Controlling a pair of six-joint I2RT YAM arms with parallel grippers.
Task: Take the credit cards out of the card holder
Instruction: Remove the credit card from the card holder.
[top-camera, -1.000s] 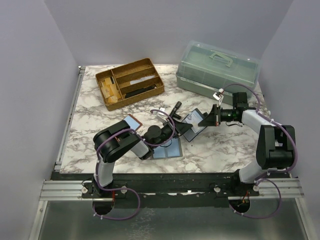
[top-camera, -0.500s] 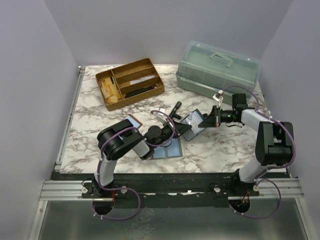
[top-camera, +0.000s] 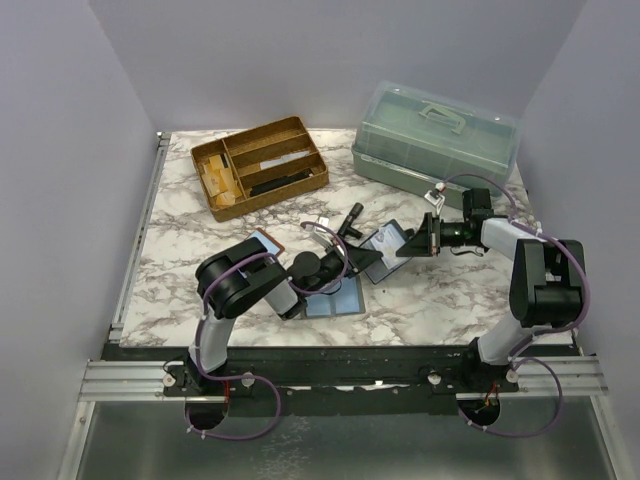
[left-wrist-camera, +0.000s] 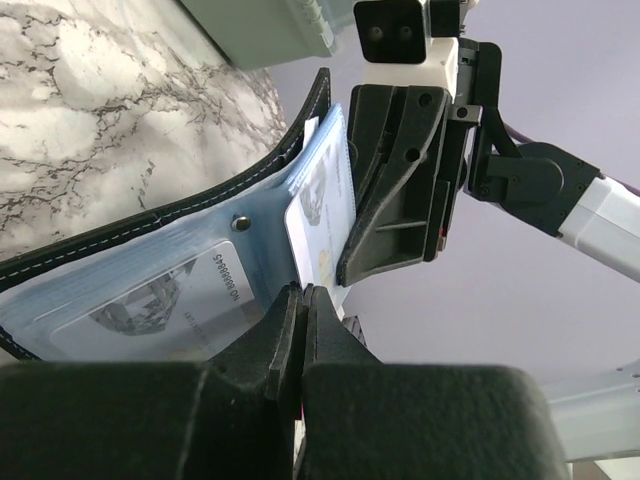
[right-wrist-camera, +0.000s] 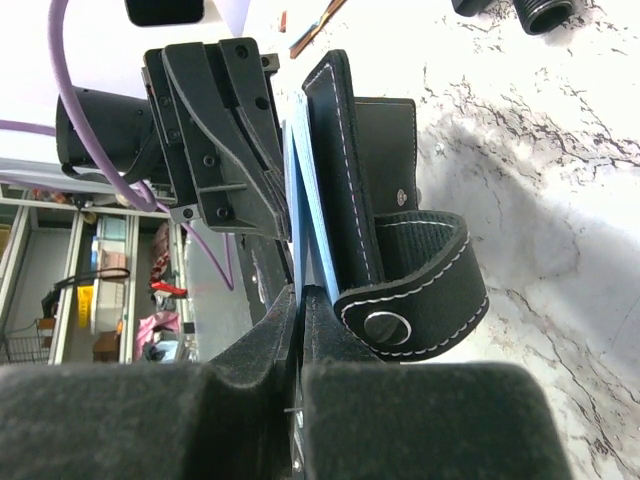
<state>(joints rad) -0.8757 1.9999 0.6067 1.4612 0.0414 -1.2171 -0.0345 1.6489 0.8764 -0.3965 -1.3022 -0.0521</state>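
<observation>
Mid-table, a touch toward the right edge: the left gripper (top-camera: 368, 258) is shut at the edge of a credit card poking from the sleeve. The right gripper (top-camera: 408, 243) meets it head-on, fingers pinched on the open card (left-wrist-camera: 318, 215) holder. The card's length points at the right arm, so a straight draw toward the left arm should free it.

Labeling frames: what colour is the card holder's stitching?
White, on the black card holder, clearest in the right wrist view.
</observation>
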